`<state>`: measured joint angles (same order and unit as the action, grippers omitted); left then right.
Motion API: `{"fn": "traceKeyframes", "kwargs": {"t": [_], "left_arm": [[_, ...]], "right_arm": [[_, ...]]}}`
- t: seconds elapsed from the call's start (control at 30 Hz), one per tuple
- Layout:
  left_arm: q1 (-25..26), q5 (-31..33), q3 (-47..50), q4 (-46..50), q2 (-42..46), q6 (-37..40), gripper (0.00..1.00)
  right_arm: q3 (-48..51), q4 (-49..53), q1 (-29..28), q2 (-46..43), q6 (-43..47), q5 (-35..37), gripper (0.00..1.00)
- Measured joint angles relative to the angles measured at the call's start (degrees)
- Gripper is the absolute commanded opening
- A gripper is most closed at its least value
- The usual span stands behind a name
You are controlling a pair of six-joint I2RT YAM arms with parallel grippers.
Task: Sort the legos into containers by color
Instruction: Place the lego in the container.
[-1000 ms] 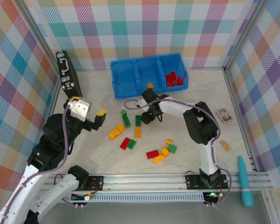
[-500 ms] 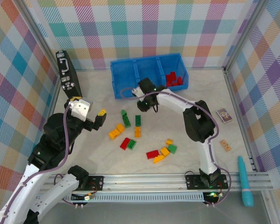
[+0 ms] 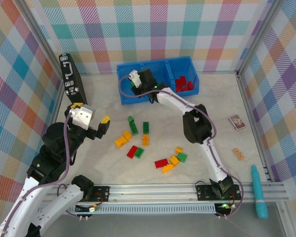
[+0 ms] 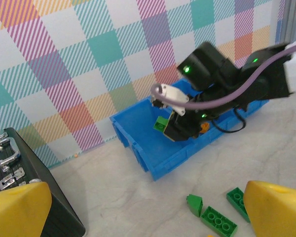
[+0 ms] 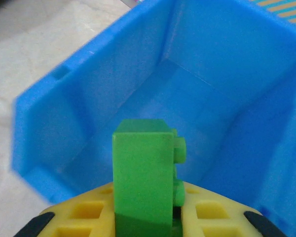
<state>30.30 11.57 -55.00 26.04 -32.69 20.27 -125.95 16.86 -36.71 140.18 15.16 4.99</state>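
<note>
- One green lego (image 5: 145, 173) stands upright between the yellow pads of my right hand (image 3: 136, 81), which is starting to open. Its studs face right in the wrist view.
- A second ago that hand was low over the loose legos (image 3: 146, 127) in the middle of the tabletop (image 3: 217, 98). Now it has swung far and left, and it holds the brick above the bare floor of the left compartment (image 5: 197, 98) of the blue containers (image 3: 138, 99).
- I take that to mean the pick and the carry are done and only the release is left. Green would then claim the left compartment, while the red legos (image 3: 183, 84) already lie in the right one.
- My right arm reaches far across the tabletop, elbow raised and wrist tipped down toward the bin.
- My left hand (image 3: 92, 112) is spread wide and empty, raised over the near left of the tabletop, where it was before.
</note>
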Motion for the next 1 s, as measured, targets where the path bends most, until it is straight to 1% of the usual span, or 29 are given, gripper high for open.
{"fn": "traceKeyframes", "kwargs": {"t": [0.1, 0.2, 0.3, 0.47, 0.57, 0.7, 0.9, 1.0], "left_arm": [[0.00, 0.04, 0.00, 0.42, 0.61, 0.17, 1.00], [0.00, 0.07, 0.00, 0.68, 1.33, 0.22, 1.00], [0.00, 0.07, 0.00, 0.70, 1.42, 0.37, 1.00], [0.00, 0.07, -0.09, 1.18, 0.81, 0.37, 1.00], [0.00, 0.11, -1.73, 3.78, -1.57, -0.24, 1.00], [0.00, 0.39, -4.90, 9.03, -6.67, -3.23, 1.00], [0.00, -3.08, -5.44, 17.59, -12.07, -9.55, 1.00], [0.00, -3.93, -4.04, 19.23, -13.73, -14.21, 1.00]], "right_arm": [[-7.54, 0.35, -0.04, 6.97, 0.81, 0.46, 0.36], [-12.52, 1.27, -0.13, 11.10, 0.85, 0.79, 0.42], [-13.07, 1.75, -0.11, 11.41, 0.83, 0.68, 0.50], [-13.22, 1.60, -0.11, 11.30, 0.74, 0.28, 0.56], [-11.23, 1.60, -0.11, 9.73, 0.37, -0.66, 0.60], [-7.15, 1.57, 0.00, 5.07, -0.11, -2.67, 0.63], [-6.12, 1.03, 0.00, -1.51, -1.40, -5.09, 0.67], [-3.52, 0.70, 0.00, -5.42, -2.08, -5.77, 0.70]]}}
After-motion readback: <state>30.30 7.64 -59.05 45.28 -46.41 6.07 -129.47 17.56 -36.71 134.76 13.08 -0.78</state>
